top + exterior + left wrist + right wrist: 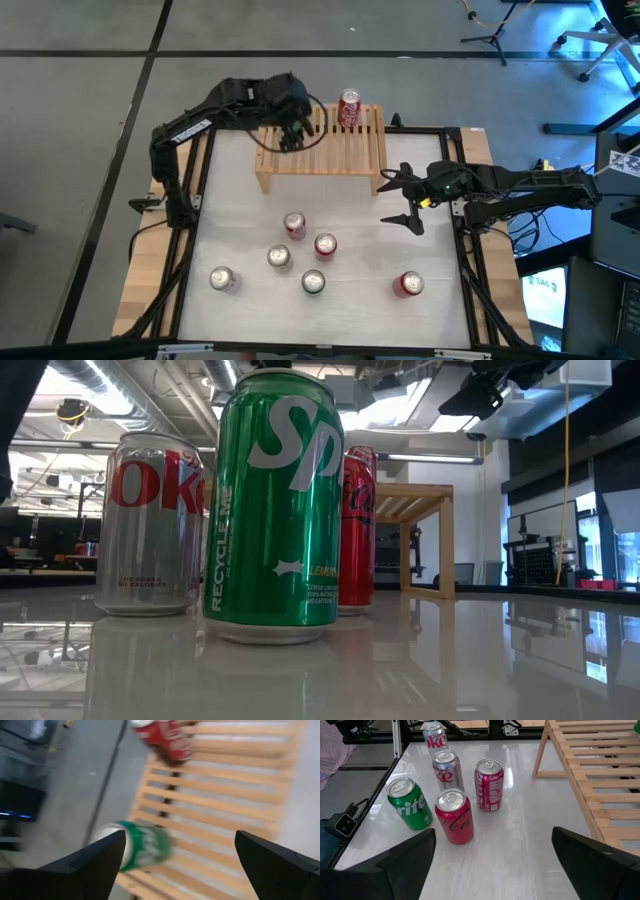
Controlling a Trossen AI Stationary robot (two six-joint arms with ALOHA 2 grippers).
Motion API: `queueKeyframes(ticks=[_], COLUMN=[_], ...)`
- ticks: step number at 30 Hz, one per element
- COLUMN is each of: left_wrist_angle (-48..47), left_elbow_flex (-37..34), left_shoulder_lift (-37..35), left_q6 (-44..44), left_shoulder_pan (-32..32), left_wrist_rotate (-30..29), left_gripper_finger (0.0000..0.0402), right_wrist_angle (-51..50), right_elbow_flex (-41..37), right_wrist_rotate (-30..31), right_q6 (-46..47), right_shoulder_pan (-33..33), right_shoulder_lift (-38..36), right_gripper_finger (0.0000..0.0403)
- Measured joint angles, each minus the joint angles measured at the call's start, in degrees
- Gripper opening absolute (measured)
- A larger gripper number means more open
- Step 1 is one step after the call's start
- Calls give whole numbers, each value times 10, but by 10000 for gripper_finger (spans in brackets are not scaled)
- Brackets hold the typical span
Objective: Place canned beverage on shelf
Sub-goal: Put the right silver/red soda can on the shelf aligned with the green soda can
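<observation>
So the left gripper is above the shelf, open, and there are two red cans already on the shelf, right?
Not quite: the shelf holds one red can and one green can, as the left wrist view shows. The left gripper is above it, open.

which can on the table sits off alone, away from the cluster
The red can near the table's front right stands apart. The other five on the table bunch together left of it; the open right gripper hovers behind it.

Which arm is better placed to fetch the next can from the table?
Right. The right gripper hangs open over the table, facing the loose cans; the left gripper is up over the shelf.
</observation>
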Motion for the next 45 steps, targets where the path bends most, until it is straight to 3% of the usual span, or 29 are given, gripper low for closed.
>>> queueKeyframes(ticks=[9, 13, 18, 28, 35, 39, 45], left_wrist_angle=[-86, -87, -82, -73, -62, -21, 46], left_elbow_flex=[0, 0, 0, -71, -179, -240, -317], left_shoulder_lift=[-11, -9, -6, -5, -5, -5, -5], left_q6=[-206, -271, -347, -507, -588, -609, -617], left_shoulder_pan=[-99, -150, -215, -325, -371, -387, -400], left_wrist_rotate=[157, 199, 200, 109, 111, 145, 169], left_gripper_finger=[365, 365, 365, 365, 365, 365, 365], right_wrist_angle=[-1, -1, -1, -1, -1, 2, 15], right_elbow_flex=[0, 0, 0, 0, 0, 0, 7], right_wrist_rotate=[0, 0, 0, 0, 0, -1, -50], right_q6=[0, 0, 0, 0, 0, 0, 1], right_shoulder_pan=[0, 0, 0, 0, 0, 0, 0], right_shoulder_lift=[0, 0, 0, 0, 0, 0, 0], right_gripper_finger=[392, 392, 392, 392, 392, 392, 392])
